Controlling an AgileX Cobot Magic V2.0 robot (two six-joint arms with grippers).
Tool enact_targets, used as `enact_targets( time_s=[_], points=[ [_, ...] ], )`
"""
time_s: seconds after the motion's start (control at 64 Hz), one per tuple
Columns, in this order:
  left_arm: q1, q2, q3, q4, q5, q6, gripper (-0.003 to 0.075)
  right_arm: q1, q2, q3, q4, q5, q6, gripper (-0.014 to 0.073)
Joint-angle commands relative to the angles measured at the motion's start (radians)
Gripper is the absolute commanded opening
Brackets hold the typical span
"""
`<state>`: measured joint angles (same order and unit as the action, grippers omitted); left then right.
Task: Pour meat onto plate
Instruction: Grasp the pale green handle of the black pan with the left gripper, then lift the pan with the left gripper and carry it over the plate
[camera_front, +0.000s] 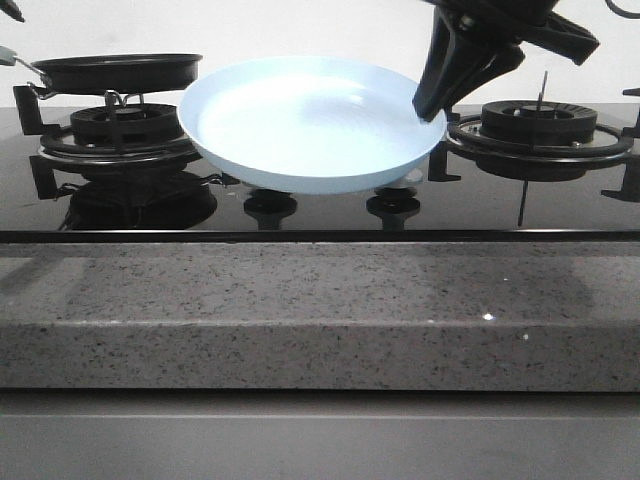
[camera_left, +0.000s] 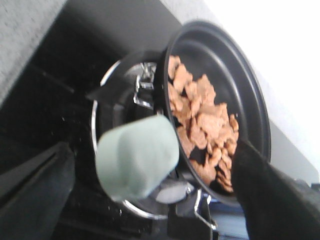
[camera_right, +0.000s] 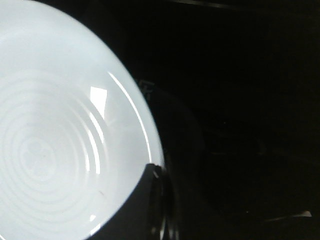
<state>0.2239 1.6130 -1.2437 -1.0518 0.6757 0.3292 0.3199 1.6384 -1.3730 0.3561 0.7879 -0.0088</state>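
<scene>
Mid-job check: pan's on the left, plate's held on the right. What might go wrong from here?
1. The meat already sits heaped toward one side of the pan, so it may slide out before reaching the plate.
2. The right end effector grips only the plate's rim, so the plate, lifted and tilted, may tip or slip when the meat lands.

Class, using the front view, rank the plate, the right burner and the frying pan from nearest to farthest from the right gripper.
1. Plate: held at its right rim by the right gripper.
2. Right burner: just to its right.
3. Frying pan: far left.
</scene>
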Motion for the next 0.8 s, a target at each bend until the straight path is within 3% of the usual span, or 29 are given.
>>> enact_targets(
  time_s=[0.0, 0.203, 0.5, 0.782],
  points=[
    [0.004, -0.037, -0.035, -0.055, -0.037, 0.006, 0.0620, -0.001, -0.036, -0.028, 0.010, -0.039, -0.009, -0.0059],
    [0.004, -0.037, -0.035, -0.058, -0.044, 0.008, 0.0594, -0.001, -0.036, -0.028, 0.010, -0.039, -0.009, -0.0059],
    [0.004, -0.037, -0.035, -0.080, -0.044, 0.008, 0.0302, -0.001, -0.036, -0.028, 0.010, -0.039, -0.009, -0.0059],
    [0.004, -0.037, -0.035, -0.104, -0.044, 0.008, 0.0153, -0.001, -0.036, -0.028, 0.010, -0.039, -0.009, -0.0059]
  ],
)
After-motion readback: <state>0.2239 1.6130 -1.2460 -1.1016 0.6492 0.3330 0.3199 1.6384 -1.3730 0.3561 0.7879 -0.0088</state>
